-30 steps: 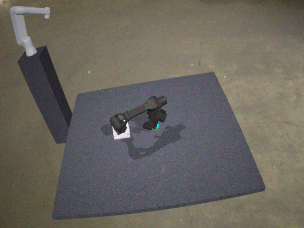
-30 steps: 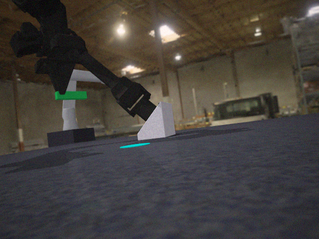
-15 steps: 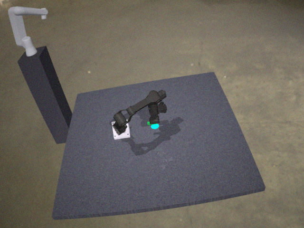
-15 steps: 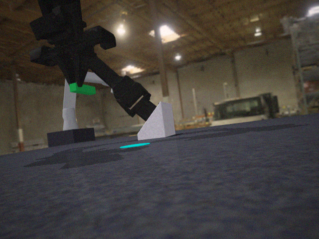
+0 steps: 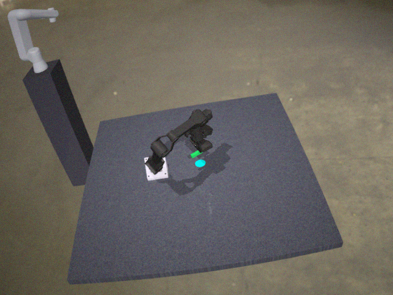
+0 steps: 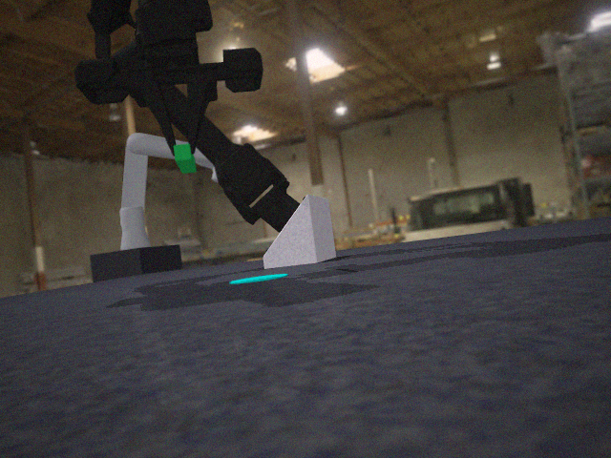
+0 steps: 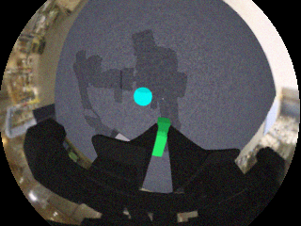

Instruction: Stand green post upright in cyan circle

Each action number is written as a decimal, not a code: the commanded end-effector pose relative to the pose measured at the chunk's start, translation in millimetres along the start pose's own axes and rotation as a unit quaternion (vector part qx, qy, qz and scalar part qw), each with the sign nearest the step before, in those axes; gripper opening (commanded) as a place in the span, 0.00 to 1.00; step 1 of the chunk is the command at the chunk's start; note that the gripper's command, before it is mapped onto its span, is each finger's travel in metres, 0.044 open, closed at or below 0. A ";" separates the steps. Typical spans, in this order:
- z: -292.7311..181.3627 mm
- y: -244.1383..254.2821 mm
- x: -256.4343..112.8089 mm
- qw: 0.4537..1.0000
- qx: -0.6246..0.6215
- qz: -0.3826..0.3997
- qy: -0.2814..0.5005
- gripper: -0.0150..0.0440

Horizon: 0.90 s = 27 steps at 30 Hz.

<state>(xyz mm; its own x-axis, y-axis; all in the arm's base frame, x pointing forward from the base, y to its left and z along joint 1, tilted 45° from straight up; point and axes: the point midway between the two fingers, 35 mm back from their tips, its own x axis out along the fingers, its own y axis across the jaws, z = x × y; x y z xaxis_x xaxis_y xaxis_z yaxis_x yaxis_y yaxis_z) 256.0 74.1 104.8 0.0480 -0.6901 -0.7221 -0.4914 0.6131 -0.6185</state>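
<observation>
The green post (image 5: pixel 195 154) (image 6: pixel 185 158) (image 7: pixel 160 143) is held between the fingertips, well above the table. It is not upright: it lies nearly level, with an end face turned toward the exterior camera. My gripper (image 5: pixel 199 151) (image 6: pixel 182 146) (image 7: pixel 162 126) is shut on the post and points down. The cyan circle (image 5: pixel 200 163) (image 6: pixel 259 279) (image 7: pixel 143 96) lies flat on the table, with nothing on it. In the wrist view it shows beyond the fingertips, a little to the left. Part of the post is hidden by the fingers.
The dark table (image 5: pixel 202 228) (image 6: pixel 315 374) carries the arm's white base (image 5: pixel 156 176) (image 6: pixel 302 241), which stands close to the circle. A grey arm (image 5: pixel 22 34) (image 6: pixel 133 192) stands on a dark pedestal (image 5: pixel 57 117) (image 6: pixel 136 263) beyond the table's edge.
</observation>
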 end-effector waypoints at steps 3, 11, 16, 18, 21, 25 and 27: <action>8.0 19.1 -2.3 0.994 -0.106 0.002 0.000 0.29; 14.8 44.4 -4.0 0.970 -0.244 0.000 0.002 0.29; 17.8 59.9 -4.6 0.946 -0.325 -0.002 0.004 0.29; 18.2 62.0 -4.7 0.942 -0.336 -0.002 0.004 0.29; 18.2 62.0 -4.7 0.942 -0.336 -0.002 0.004 0.29; 17.6 62.0 -3.7 0.942 -0.336 0.003 0.003 0.29; 16.8 62.0 -2.5 0.942 -0.335 0.011 0.001 0.29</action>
<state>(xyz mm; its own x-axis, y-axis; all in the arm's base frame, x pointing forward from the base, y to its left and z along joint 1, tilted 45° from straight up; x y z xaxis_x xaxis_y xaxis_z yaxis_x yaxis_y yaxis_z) 241.2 121.2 64.1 0.0418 -0.6922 -0.7205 -0.9278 0.2406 -0.2850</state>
